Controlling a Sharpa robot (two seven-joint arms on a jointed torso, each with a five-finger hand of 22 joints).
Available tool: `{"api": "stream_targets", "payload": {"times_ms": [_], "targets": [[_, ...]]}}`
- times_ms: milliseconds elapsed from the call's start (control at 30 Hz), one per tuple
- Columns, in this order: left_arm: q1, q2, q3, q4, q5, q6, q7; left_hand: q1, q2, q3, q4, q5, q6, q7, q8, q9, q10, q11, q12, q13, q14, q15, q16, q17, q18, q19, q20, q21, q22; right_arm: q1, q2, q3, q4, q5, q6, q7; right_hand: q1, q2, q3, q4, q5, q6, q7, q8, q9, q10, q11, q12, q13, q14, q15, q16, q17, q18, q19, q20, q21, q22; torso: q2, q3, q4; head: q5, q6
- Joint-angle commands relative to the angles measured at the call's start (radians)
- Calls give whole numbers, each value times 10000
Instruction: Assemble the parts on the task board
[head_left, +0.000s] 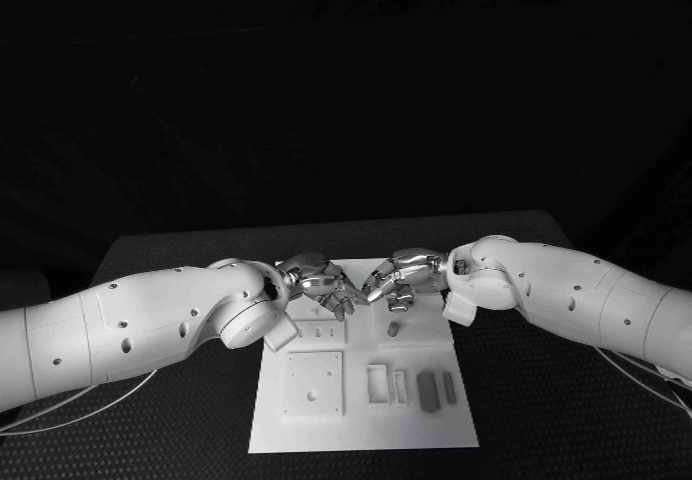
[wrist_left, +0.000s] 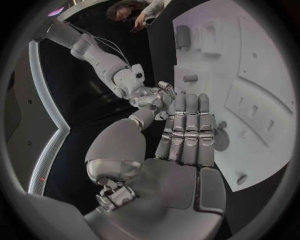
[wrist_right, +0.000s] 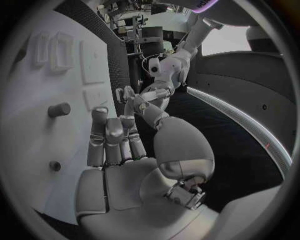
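Head view: hands (head_left: 320, 284) (head_left: 400, 283) over task board (head_left: 361, 420).

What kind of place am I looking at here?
Probably a robotics lab or test room: a black table carries a white plastic task board with small grey parts, and equipment racks stand behind it.

I see both white arms reaching in from either side, left hand (head_left: 320, 283) and right hand (head_left: 402, 280) near each other at the far middle, fingers extended together, passing a small part from right to left
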Motion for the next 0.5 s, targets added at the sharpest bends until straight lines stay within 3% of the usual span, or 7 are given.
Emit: {"api": "stream_targets", "payload": {"times_ms": [33,400,500], "targets": [[-11,18,-11,20,-75,186,-35,8,91,70,18,70,200,-117,44,137,65,0,74,-15,80,22,53,12,-148,51,-5,52,21,14,21,18,12,89,-19,158,41,-5,32,13,37,93,64,55,301,0,-63,35,6,5,-60,34,8,123,37,-56,40,179,1,4,-6,2,-6],[-11,-7,-11,9,-46,74,-79,-210,206,152,-27,344,355,-142,108,294,225,-82,192,15,148,-32,128,93,-148,122,-61,69,111,14,2,17,40,293,-154,49,-60,-74,8,31,37,4,80,26,375,-32,-49,-17,-32,-21,-49,-15,-12,123,23,-37,9,160,2,6,-9,6,7],[-11,-31,-12,-21,-7,-53,-115,-284,212,165,-48,497,400,-165,131,366,277,-114,247,48,174,-53,160,130,-148,144,-83,79,156,14,-35,17,34,384,-376,30,-468,-513,-209,156,34,-161,136,-102,346,-86,-4,-68,-63,-50,-20,-59,-29,123,14,16,-19,145,3,12,-9,22,20]]}}
